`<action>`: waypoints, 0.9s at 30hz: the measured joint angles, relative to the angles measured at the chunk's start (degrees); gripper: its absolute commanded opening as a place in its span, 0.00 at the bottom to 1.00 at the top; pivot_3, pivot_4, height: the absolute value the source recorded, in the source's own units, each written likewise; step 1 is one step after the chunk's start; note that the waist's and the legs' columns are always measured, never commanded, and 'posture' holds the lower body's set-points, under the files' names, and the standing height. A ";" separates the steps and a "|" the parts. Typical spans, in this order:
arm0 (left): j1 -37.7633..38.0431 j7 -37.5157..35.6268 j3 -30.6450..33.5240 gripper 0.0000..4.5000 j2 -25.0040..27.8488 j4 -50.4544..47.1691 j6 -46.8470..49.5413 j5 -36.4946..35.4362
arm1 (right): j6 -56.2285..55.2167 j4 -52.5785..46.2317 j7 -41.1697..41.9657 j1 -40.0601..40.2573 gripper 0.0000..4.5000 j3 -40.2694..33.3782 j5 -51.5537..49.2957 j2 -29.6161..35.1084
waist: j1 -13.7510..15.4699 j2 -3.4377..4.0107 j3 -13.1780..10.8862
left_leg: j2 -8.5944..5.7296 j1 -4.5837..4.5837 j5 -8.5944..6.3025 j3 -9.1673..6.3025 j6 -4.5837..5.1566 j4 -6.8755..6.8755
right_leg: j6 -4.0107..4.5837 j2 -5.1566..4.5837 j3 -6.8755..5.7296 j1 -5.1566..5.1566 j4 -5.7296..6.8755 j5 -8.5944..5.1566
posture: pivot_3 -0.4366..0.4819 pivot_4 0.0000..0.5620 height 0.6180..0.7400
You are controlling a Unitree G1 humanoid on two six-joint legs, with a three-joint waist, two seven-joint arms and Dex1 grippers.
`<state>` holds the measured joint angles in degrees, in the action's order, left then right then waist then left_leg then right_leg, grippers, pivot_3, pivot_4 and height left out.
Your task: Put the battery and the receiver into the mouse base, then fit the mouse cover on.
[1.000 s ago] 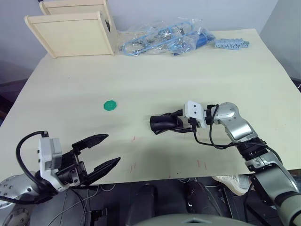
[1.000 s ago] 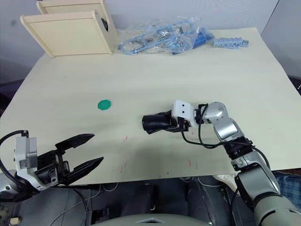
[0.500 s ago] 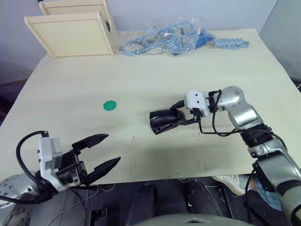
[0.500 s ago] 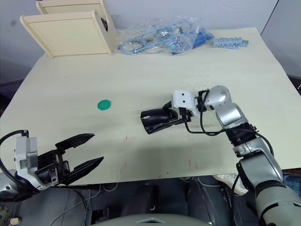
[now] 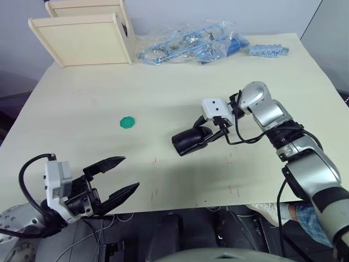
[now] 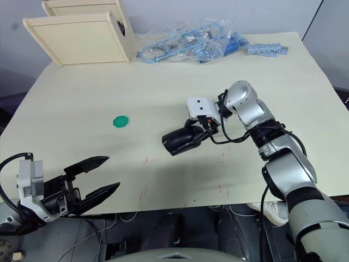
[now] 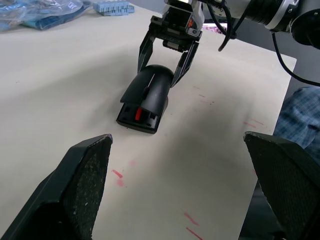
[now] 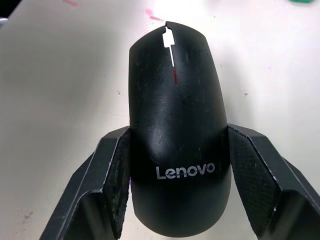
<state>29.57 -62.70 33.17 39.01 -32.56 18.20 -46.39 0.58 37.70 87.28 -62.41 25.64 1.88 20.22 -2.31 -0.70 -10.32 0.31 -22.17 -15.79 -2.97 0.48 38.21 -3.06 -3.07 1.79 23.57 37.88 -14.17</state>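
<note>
Mouse cover (image 8: 175, 115): glossy black shell with white brand lettering and a thin slit toward its front, seated on top of the mouse base (image 7: 141, 114), whose front edge shows a red patch in the left wrist view; the assembled mouse is held a little above the table (image 5: 163, 87), a little toward 4 o'clock of its centre. Right gripper (image 5: 200, 135): fingers spread to either side of the rear of the mouse, inner pads (image 8: 120, 170) right against the cover's flanks with no visible gap; they are clasping the mouse. Left gripper (image 5: 121, 176): at 7 o'clock by the near table edge, its two black fingers parted and holding nothing, well apart from the mouse. Green disc (image 5: 127, 121): flat on the table at 9 o'clock of the mouse. Wooden boxes (image 5: 87, 35): at 11 o'clock on the far edge. Clear bags of blue parts (image 5: 188, 43): at 12 o'clock. Blue strip (image 5: 268, 51): at 1 o'clock.
</note>
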 measured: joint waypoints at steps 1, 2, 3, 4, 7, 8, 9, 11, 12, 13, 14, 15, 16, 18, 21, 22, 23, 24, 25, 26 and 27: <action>0.03 0.00 0.00 1.00 -0.02 0.00 -0.01 0.04 | -0.04 0.68 0.03 -0.19 0.59 0.09 0.22 -0.30 | -0.01 0.00 0.00 | 0.00 0.00 0.00 0.01 0.00 0.00 | 0.00 0.00 0.00 0.00 0.00 0.00 | 0.48 0.27 1.00; 0.04 0.01 0.01 1.00 -0.04 0.00 -0.02 0.06 | -0.08 1.21 0.02 -0.40 0.59 0.17 0.43 -0.48 | -0.04 0.00 0.00 | 0.00 0.00 0.00 0.01 -0.01 0.00 | 0.00 -0.01 0.00 0.00 0.01 0.00 | 0.48 0.27 1.00; 0.05 0.01 0.01 1.00 -0.10 -0.01 -0.03 0.09 | -0.18 2.05 0.01 -0.83 0.59 0.41 0.94 -0.60 | -0.05 0.00 0.00 | 0.00 0.01 0.01 0.01 -0.01 0.00 | 0.00 -0.01 0.00 0.00 0.01 0.00 | 0.48 0.27 1.00; 0.06 0.01 0.01 1.00 -0.20 -0.01 -0.04 0.10 | -0.55 2.94 -0.06 -1.20 0.59 0.46 1.45 -0.71 | -0.06 0.00 0.00 | -0.01 0.01 0.01 0.00 -0.02 0.00 | 0.00 0.00 0.00 0.00 0.01 0.00 | 0.48 0.27 1.00; 0.05 0.01 0.00 1.00 -0.33 -0.02 -0.04 0.12 | -1.31 5.23 -0.21 -1.66 0.59 0.46 2.61 -1.21 | -0.08 0.00 0.00 | -0.01 0.01 0.01 0.00 -0.02 0.00 | 0.01 0.01 0.00 0.00 0.01 0.00 | 0.48 0.27 1.00; 0.05 0.01 0.01 1.00 -0.33 -0.01 -0.04 0.12 | -1.39 5.49 -0.22 -1.66 0.59 0.46 2.68 -1.30 | -0.08 0.00 0.00 | -0.01 0.01 0.01 0.00 -0.02 0.00 | 0.01 0.01 0.00 0.00 0.01 0.01 | 0.48 0.27 1.00; 0.07 -0.01 0.01 1.00 -0.33 -0.02 -0.04 0.12 | -1.74 6.37 -0.38 -1.71 0.59 0.46 3.11 -1.60 | -0.09 0.00 0.00 | -0.01 0.01 0.01 0.00 -0.02 0.00 | 0.01 0.01 0.00 0.00 0.01 0.01 | 0.48 0.27 1.00; 0.09 -0.01 0.01 1.00 -0.33 -0.01 -0.04 0.13 | -2.19 7.17 -0.44 -1.88 0.59 0.46 3.44 -2.05 | -0.08 0.00 0.00 | -0.01 0.01 0.01 0.01 -0.02 0.00 | 0.01 0.00 0.00 0.00 0.01 0.01 | 0.48 0.27 1.00; 0.07 -0.02 0.01 1.00 -0.33 -0.01 -0.04 0.14 | -2.23 7.55 -0.50 -2.09 0.59 0.47 3.81 -2.36 | -0.09 0.01 0.00 | -0.01 0.01 0.01 0.01 -0.02 0.00 | 0.01 0.00 0.00 0.00 0.02 0.01 | 0.48 0.27 1.00; 0.05 -0.03 0.01 1.00 -0.33 -0.01 -0.05 0.14 | -2.23 7.86 -0.57 -2.30 0.59 0.47 4.04 -2.50 | -0.09 0.01 0.00 | -0.01 0.01 0.01 0.00 -0.02 0.00 | 0.01 0.00 0.00 0.00 0.02 0.01 | 0.48 0.27 1.00; 0.03 -0.04 0.00 1.00 -0.33 -0.01 -0.05 0.15 | -2.25 8.32 -0.64 -2.65 0.59 0.47 4.28 -2.64 | -0.09 0.01 0.00 | -0.01 0.01 0.02 0.00 -0.03 0.00 | 0.01 0.00 0.00 0.00 0.02 0.01 | 0.48 0.27 1.00; -0.01 -0.05 0.00 1.00 -0.33 -0.01 -0.05 0.15 | -2.27 8.46 -0.66 -2.80 0.59 0.47 4.48 -2.67 | -0.09 0.01 0.00 | -0.01 0.01 0.02 0.00 -0.03 0.00 | 0.01 0.01 0.00 0.00 0.02 0.01 | 0.48 0.27 1.00; -0.01 -0.05 0.01 1.00 -0.33 -0.01 -0.05 0.15 | -2.28 8.54 -0.68 -2.86 0.59 0.47 4.58 -2.72 | -0.09 0.01 0.00 | -0.01 0.01 0.02 0.00 -0.03 0.00 | 0.01 0.00 0.00 0.00 0.02 0.01 | 0.48 0.27 1.00; -0.05 -0.05 0.00 1.00 -0.33 -0.01 -0.05 0.16 | -2.33 9.02 -0.78 -3.06 0.59 0.47 4.84 -3.11 | -0.09 0.01 0.00 | -0.01 0.02 0.02 0.00 -0.03 0.00 | 0.01 0.00 0.00 0.00 0.02 0.01 | 0.48 0.27 1.00; -0.09 -0.07 0.00 1.00 -0.33 -0.01 -0.05 0.18 | -2.21 9.86 -1.06 -3.16 0.59 0.47 5.18 -3.72 | -0.10 0.01 0.00 | -0.01 0.02 0.02 0.00 -0.04 0.00 | 0.01 0.00 0.00 0.00 0.03 0.01 | 0.48 0.27 1.00; -0.11 -0.07 0.00 1.00 -0.33 -0.01 -0.05 0.18 | -2.17 9.99 -1.10 -3.17 0.59 0.47 5.36 -3.81 | -0.10 0.01 0.00 | -0.01 0.02 0.03 0.00 -0.04 0.00 | 0.02 0.01 0.00 0.00 0.03 0.01 | 0.48 0.27 1.00; -0.09 -0.08 0.00 1.00 -0.33 -0.01 -0.05 0.19 | -2.12 10.13 -1.11 -3.20 0.59 0.47 5.55 -3.89 | -0.10 0.01 0.00 | -0.01 0.02 0.03 0.00 -0.04 0.00 | 0.02 0.00 0.00 0.00 0.03 0.01 | 0.48 0.27 1.00; -0.09 -0.08 0.00 1.00 -0.33 -0.01 -0.05 0.19 | -2.11 10.20 -1.12 -3.30 0.59 0.47 5.74 -3.99 | -0.10 0.01 0.00 | -0.01 0.02 0.03 0.00 -0.05 0.00 | 0.02 0.01 0.00 0.00 0.04 0.01 | 0.48 0.27 1.00; -0.09 -0.08 0.00 1.00 -0.33 -0.01 -0.05 0.20 | -2.09 10.26 -1.13 -3.38 0.59 0.47 5.89 -4.10 | -0.10 0.01 0.00 | -0.01 0.03 0.03 0.00 -0.05 0.00 | 0.02 0.01 0.00 0.00 0.04 0.01 | 0.48 0.27 1.00; -0.09 -0.09 0.00 1.00 -0.33 -0.01 -0.05 0.20 | -2.08 10.45 -1.15 -3.58 0.59 0.47 6.23 -4.40 | -0.13 0.01 0.00 | -0.01 0.04 0.03 0.00 -0.05 0.00 | 0.02 0.01 0.00 0.00 0.04 0.01 | 0.48 0.27 1.00; -0.09 -0.09 0.00 1.00 -0.33 -0.01 -0.05 0.20 | -2.08 10.54 -1.16 -3.65 0.59 0.47 6.35 -4.48 | -0.19 0.01 0.00 | -0.01 0.04 0.03 0.00 -0.05 -0.01 | 0.02 0.02 0.00 0.00 0.05 0.01 | 0.48 0.27 1.00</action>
<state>29.48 -62.79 33.17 38.68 -32.58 18.15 -46.19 -1.50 48.24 86.12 -66.07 26.11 8.22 15.75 -2.49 -0.69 -10.32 0.30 -22.13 -15.76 -2.96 0.44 38.21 -3.03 -3.05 1.79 23.57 37.93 -14.15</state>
